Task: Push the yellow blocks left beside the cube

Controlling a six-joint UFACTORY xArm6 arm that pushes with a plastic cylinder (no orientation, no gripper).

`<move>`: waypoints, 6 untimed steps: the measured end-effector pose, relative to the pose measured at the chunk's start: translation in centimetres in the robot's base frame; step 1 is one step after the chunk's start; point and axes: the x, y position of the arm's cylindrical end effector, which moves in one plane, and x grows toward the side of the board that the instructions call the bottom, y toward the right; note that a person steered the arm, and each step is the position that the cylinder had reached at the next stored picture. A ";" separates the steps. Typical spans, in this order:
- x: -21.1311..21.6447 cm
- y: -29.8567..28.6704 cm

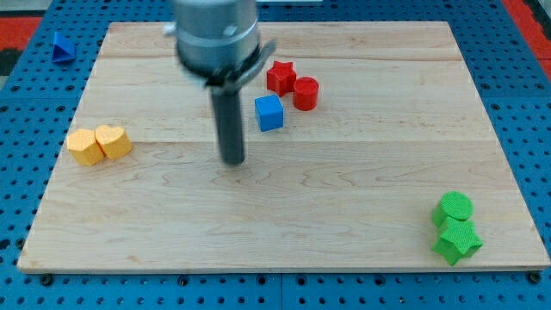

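Camera view shows the wooden board (344, 215) filling most of the frame, resting on a blue pegboard surface (26, 172). I see the arm's grey housing (217, 39) at 12 o'clock, blurred, with the dark rod descending from it. My tip (233, 161) sits on the board just left of centre; the rod carries no pincer, so no open or closed state applies. The two yellow blocks (100, 145) lie touching each other at 9 o'clock near the board's left edge, well apart from my tip. The blue cube (269, 113) stands at 1 o'clock from my tip, near it. A red star block (280, 77) and a red cylinder (306, 93) touch each other just beyond the cube at 1 o'clock. A green cylinder (454, 208) and a green star-like block (457, 240) touch at 4 o'clock, near the board's corner. A small blue piece (60, 46) lies off the board at 10 o'clock.
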 end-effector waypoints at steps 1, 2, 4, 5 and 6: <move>4.4 -12.7; 1.9 -22.3; -6.3 -15.1; -8.7 -10.6; -8.3 -7.3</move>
